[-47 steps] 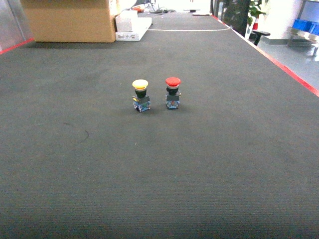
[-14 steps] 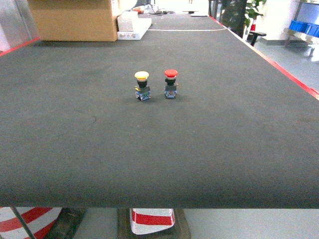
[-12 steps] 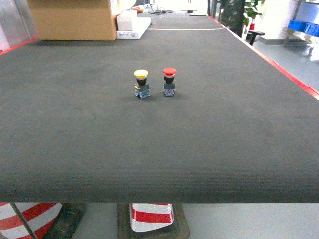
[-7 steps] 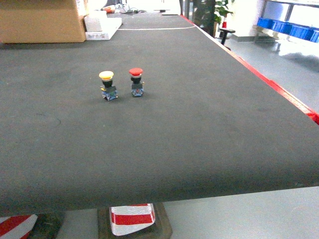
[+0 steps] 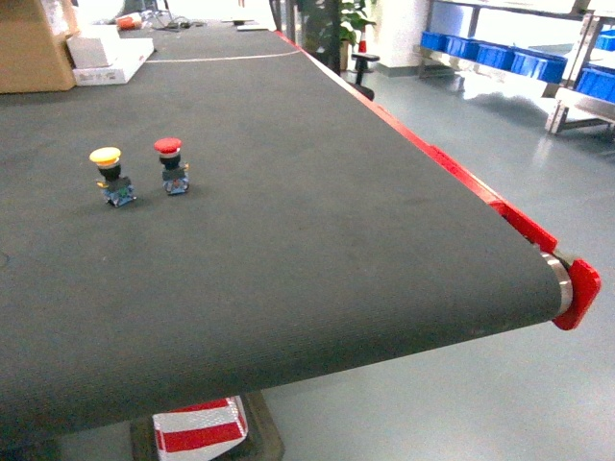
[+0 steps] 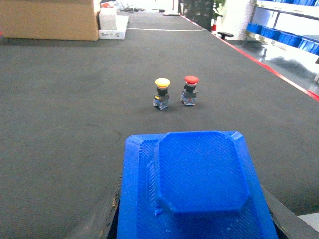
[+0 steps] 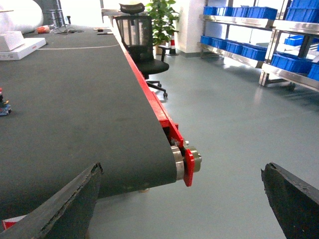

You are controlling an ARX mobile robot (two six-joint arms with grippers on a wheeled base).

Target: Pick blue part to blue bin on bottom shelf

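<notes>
My left gripper (image 6: 197, 219) is clamped on the blue part (image 6: 197, 186), which fills the lower half of my left wrist view above the dark worktop (image 5: 288, 192). Beyond it stand a yellow-capped push button (image 6: 161, 92) and a red-capped push button (image 6: 190, 89), just beside each other and upright. My right gripper (image 7: 184, 199) hangs spread open past the worktop's red edge, over the floor. Blue bins (image 5: 500, 58) sit on steel racks (image 5: 577, 48) at far right.

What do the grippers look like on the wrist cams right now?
Left gripper: only dark finger edges show at the bottom, around a blue part. Right gripper: two dark grey, wedge-shaped fingers with rough, worn inner edges. No cables or markings visible on the grippers.
</notes>
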